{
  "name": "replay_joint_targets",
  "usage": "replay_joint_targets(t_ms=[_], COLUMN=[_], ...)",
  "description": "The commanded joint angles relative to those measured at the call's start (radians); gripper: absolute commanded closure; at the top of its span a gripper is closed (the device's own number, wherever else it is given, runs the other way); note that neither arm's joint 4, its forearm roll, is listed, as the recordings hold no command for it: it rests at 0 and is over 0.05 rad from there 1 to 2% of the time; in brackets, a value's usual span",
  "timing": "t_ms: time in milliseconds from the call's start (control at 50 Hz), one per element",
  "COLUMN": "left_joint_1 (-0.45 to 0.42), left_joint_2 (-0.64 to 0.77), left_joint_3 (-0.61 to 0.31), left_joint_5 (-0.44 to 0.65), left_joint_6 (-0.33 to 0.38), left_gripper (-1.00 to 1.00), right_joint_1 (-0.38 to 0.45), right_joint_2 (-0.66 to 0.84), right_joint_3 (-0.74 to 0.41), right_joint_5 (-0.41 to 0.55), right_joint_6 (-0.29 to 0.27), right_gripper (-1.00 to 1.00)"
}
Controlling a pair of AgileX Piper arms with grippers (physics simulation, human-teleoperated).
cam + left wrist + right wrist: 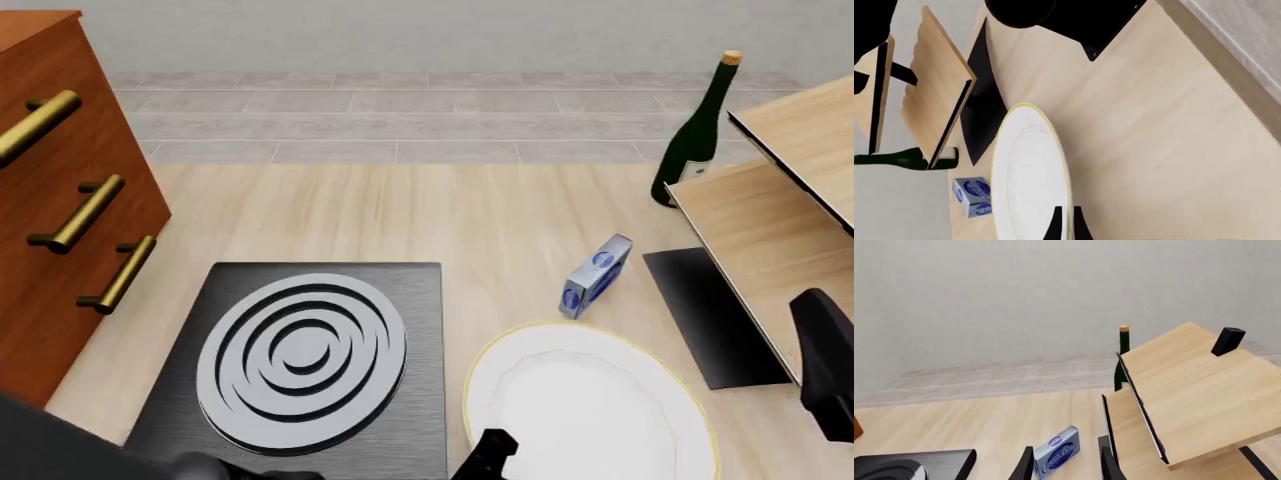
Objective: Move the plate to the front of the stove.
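Bright, even simulator light throughout, sharp to the edges, with only faint soft shadows and no glare

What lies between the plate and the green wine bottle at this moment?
In the front view, a small blue-and-white box stands on the table between the plate and the bottle, just beyond the plate's far rim; otherwise only bare wooden tabletop.

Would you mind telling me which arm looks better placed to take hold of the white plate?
Left. The left claw sits at the near edge of the round white gold-rimmed plate, its fingers straddling the rim. The right claw hangs above the table, looking toward the small blue carton, away from the plate.
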Motion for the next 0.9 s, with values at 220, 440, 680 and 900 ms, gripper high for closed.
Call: replay_joint_targets(t_ms=[220, 440, 680, 900], left_joint_1=[-0.022, -0.024, -0.004, 0.036], left_joint_2=[-0.103, -0.169, -0.274, -0.380], left_joint_3=[0.024, 0.050, 0.081, 0.120], left_joint_5=[0.010, 0.039, 0.083, 0.112], left_joint_6=[0.051, 0.073, 0.096, 0.122], left_gripper=[1.00, 1.00, 1.00, 1.00], right_joint_1=[-0.002, -0.009, -0.026, -0.032], right_joint_2=[0.000, 0.000, 0.000, 0.000], right_joint_3=[-0.003, -0.026, -0.051, -0.057], right_joint_5=[-0.001, 0.009, 0.019, 0.018], right_joint_6=[0.004, 0.012, 0.027, 0.035], right_gripper=[-1.00, -1.00, -1.00, -1.00])
